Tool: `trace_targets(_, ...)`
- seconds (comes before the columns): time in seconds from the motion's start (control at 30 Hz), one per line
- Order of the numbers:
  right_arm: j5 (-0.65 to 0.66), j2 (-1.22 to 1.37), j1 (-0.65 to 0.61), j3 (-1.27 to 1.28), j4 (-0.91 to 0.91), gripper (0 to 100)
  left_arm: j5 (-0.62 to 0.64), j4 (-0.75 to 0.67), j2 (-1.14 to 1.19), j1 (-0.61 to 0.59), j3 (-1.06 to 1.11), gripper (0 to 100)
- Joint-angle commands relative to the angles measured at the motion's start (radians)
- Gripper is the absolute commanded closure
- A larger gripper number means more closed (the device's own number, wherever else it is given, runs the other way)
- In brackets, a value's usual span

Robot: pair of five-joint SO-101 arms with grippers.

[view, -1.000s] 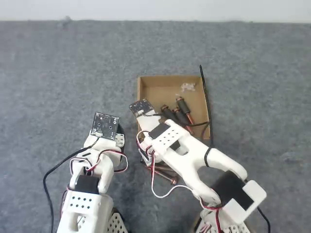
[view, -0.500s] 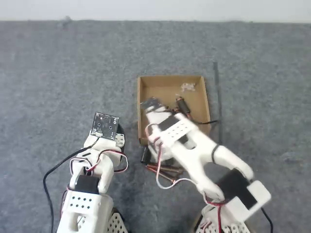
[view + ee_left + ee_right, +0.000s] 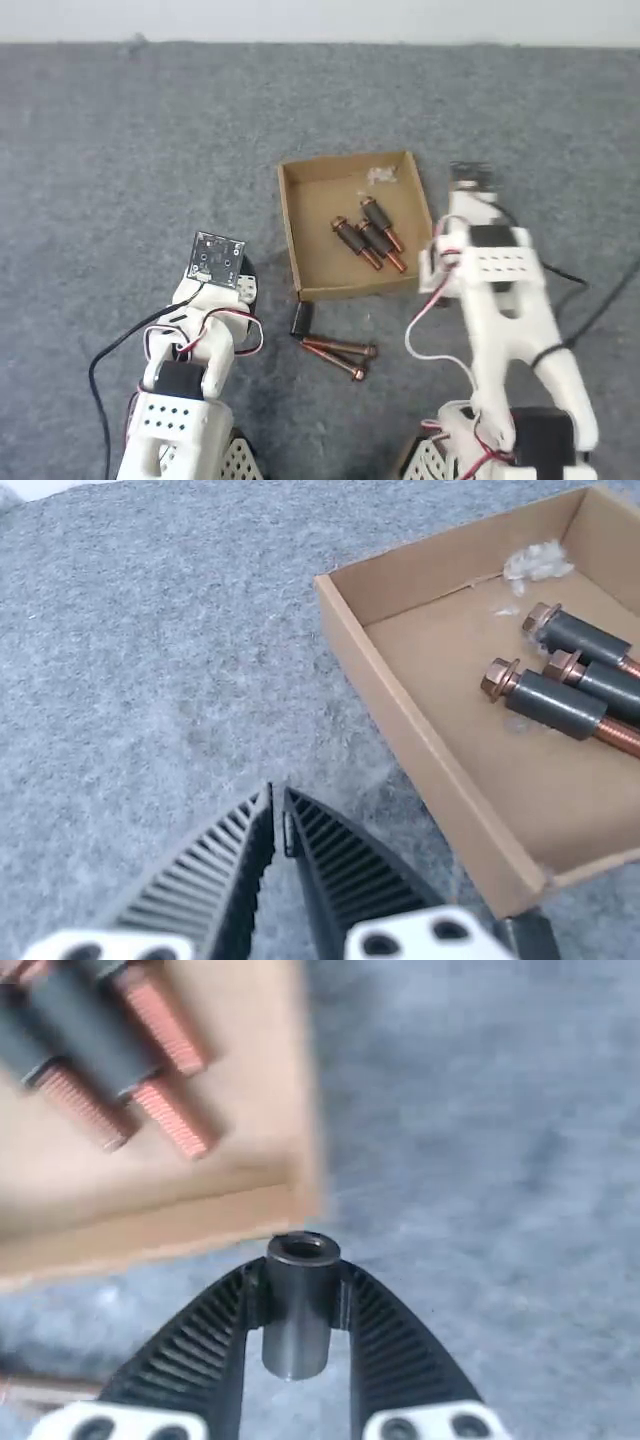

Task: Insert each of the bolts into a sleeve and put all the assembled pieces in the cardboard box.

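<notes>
My right gripper (image 3: 300, 1282), clamped on a sleeve (image 3: 298, 1322), has swung off the cardboard box (image 3: 288, 225), ready for a loose bolt (image 3: 338, 348); my left gripper (image 3: 278, 805) sits closed, empty.

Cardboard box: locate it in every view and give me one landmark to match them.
High view: box at picture centre.
Left wrist view: box beyond the left jaws, off to one side.
Right wrist view: box just past the sleeve held in the right jaws.
Landmark: the three sleeved bolts lying inside it.
</notes>
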Motion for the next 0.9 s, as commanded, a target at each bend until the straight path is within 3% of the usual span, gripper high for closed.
trace_targets(0.0,0.015,-0.053,0.116,0.023,-0.061,99.2,-0.011,-0.020,-0.011,0.000,-0.008,99)
trace_targets(0.13,0.015,-0.053,0.200,0.078,-0.143,99.2,-0.005,0.051,-0.011,-0.006,-0.035,99)
trace_targets(0.4,0.015,0.067,0.219,0.055,-0.228,99.2,0.071,0.298,0.002,-0.003,-0.231,99)
trace_targets(0.63,-0.021,0.216,0.300,-0.071,-0.191,99.2,0.064,0.370,0.321,-0.003,-0.473,99)
trace_targets(0.77,-0.021,0.248,0.305,-0.094,-0.191,99.2,-0.115,0.399,0.545,0.009,-0.639,99)
trace_targets(0.87,-0.021,0.255,0.308,-0.101,-0.194,99.2,-0.173,0.434,0.647,0.104,-0.708,99)
